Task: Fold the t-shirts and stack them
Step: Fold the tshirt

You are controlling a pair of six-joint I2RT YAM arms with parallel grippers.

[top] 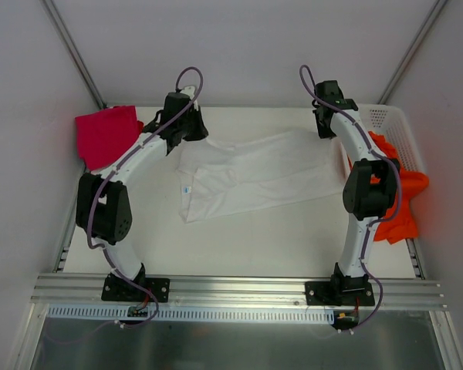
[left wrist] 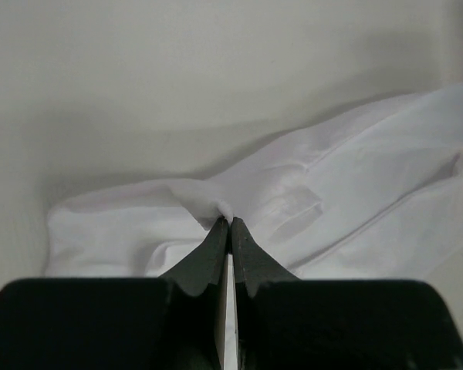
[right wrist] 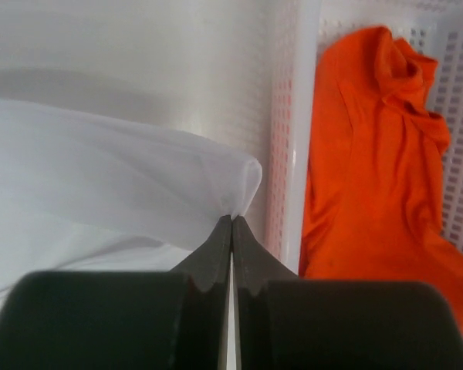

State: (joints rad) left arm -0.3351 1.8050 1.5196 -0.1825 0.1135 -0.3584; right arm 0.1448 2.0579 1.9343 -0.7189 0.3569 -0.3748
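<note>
In the middle of the table (top: 239,247) lies the soft white cloth t-shirt (top: 247,173). The left gripper (left wrist: 229,225) and right gripper (right wrist: 231,222) each clamp a far corner, probably to stretch it flat for folding. The bright orange cloth t-shirt (right wrist: 370,154) sits in the white lattice basket (right wrist: 293,116).

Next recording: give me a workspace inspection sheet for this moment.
Surface: white table, no stains seen.
Job's things: white cloth t-shirt spread crumpled at centre; magenta-red t-shirt bunched far left; bright orange t-shirt in white plastic lattice basket, far right, spilling over its rim.
Clutter: nothing seen.
Grippers: left gripper and right gripper fingers shut, each pinching the white t-shirt's edge.
Cables: purple cables along both arms, no snag seen.
Surroundings: plain white walls; aluminium rail at near edge.
</note>
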